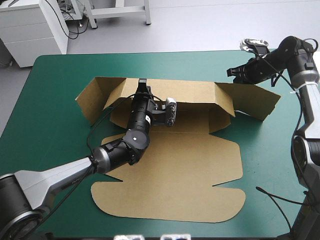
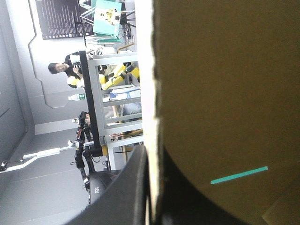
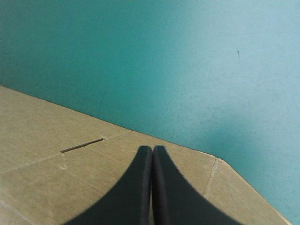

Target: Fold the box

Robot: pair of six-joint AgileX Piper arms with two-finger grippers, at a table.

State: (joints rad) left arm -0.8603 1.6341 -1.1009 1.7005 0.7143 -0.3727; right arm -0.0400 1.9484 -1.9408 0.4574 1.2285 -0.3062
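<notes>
High view: the brown box (image 1: 170,170) lies at the middle of the teal-green cover (image 1: 50,100); its near part is flat, its far wall stands raised, and 1 flap angles out at each end of that wall. The left gripper (image 1: 143,84) is at the top edge of the far wall, toward the wall's left end; the right gripper (image 1: 235,73) is at the wall's right end, just above the flap there.

Left wrist view: the left gripper (image 2: 152,154) is clenched on the box (image 2: 225,93); the board's pale cut edge runs between the 2 black fingers (image 2: 136,187), and the brown face fills the side beyond it; a thin slot (image 2: 239,175) in the board shows teal-green.

Right wrist view: the right gripper (image 3: 152,149) is clenched with nothing in it, its 2 fingers meeting in 1 pointed arch over the face of the box (image 3: 56,164); a short slot (image 3: 82,145) lies beside the fingers, and the board's edge runs just ahead of them, with the cover (image 3: 164,56) beyond.
</notes>
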